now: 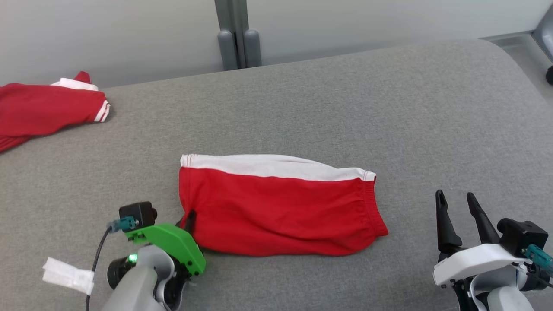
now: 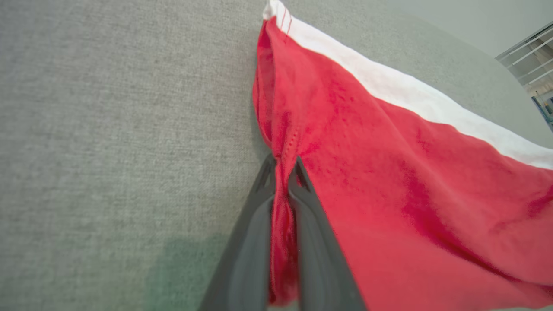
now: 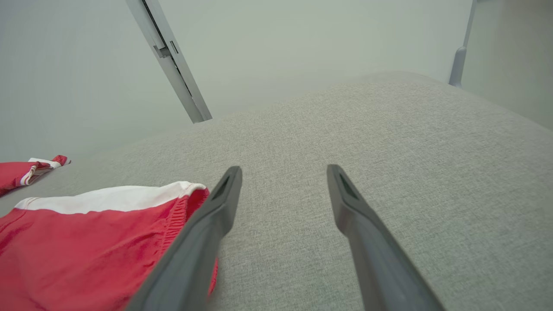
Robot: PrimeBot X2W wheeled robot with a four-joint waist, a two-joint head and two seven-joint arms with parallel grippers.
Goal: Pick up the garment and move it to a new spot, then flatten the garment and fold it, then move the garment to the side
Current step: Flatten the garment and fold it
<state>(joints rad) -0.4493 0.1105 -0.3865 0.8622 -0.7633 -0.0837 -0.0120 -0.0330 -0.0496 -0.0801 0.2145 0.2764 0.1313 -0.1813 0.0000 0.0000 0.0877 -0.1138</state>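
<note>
A red garment with a white band [image 1: 276, 203] lies folded in the middle of the grey surface [image 1: 345, 108], its elastic waistband at the right end. My left gripper [image 1: 189, 219] is at its near left corner, shut on a pinch of red cloth; in the left wrist view the fabric [image 2: 389, 164] bunches between the two dark fingers [image 2: 255, 224] of that gripper [image 2: 283, 166]. My right gripper [image 1: 456, 199] stands open off the garment's right end, nothing between its fingers [image 3: 216, 216]. The right wrist view shows the gripper [image 3: 283, 172] beside the waistband end of the garment [image 3: 86, 242].
A second red garment with white stripes [image 1: 43, 108] lies at the far left edge, also the red heap [image 3: 26, 172] in the right wrist view. A white label [image 1: 69, 274] hangs on my left arm's cable. A grey post [image 1: 235, 34] stands behind the surface.
</note>
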